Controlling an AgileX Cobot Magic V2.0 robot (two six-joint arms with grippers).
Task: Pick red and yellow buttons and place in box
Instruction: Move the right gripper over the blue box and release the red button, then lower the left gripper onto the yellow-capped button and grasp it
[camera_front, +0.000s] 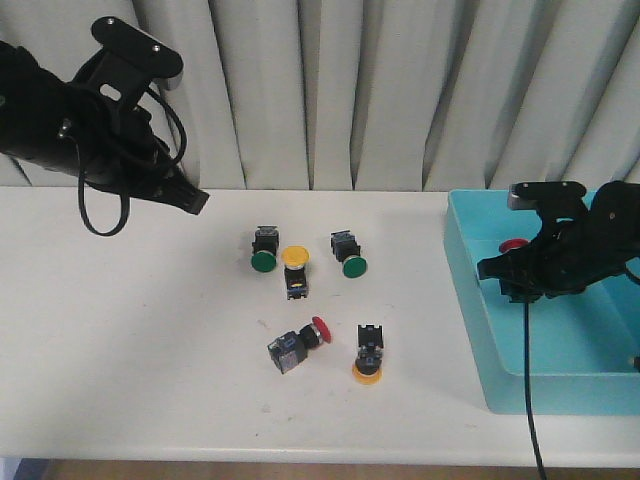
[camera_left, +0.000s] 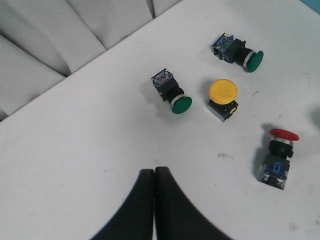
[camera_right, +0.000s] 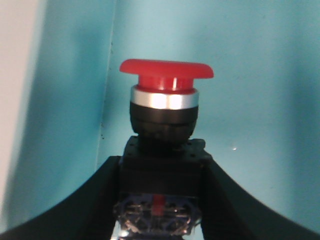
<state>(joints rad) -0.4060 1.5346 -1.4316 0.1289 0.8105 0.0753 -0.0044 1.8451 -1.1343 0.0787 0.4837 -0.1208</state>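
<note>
Over at the right, the right gripper (camera_right: 160, 200) is closed on a red button (camera_right: 162, 150), its two black fingers (camera_right: 100, 200) pressed against the sides of the boxy black body. The switch shows clearly in the wrist view: a wide, flat red mushroom cap, a bright silver collar under it, a rounded black neck, then the square housing with blue and red terminal parts at its base. It is held over the inside of the turquoise box (camera_front: 470, 300), near the box's left wall; whether it touches the floor of the box I cannot tell.

The left gripper (camera_left: 154, 172) hangs above the far left of the white table (camera_front: 120, 350) with its fingers pressed together and nothing between them.

Out on the table, a yellow button (camera_front: 294, 268) lies in the middle between two green switches (camera_front: 263, 250), one to each side of it. Nearer, a second red button (camera_front: 298, 344) lies on its side, cap pointing right, and just right of it a second yellow button (camera_front: 369, 356) lies with its cap towards the near edge.
</note>
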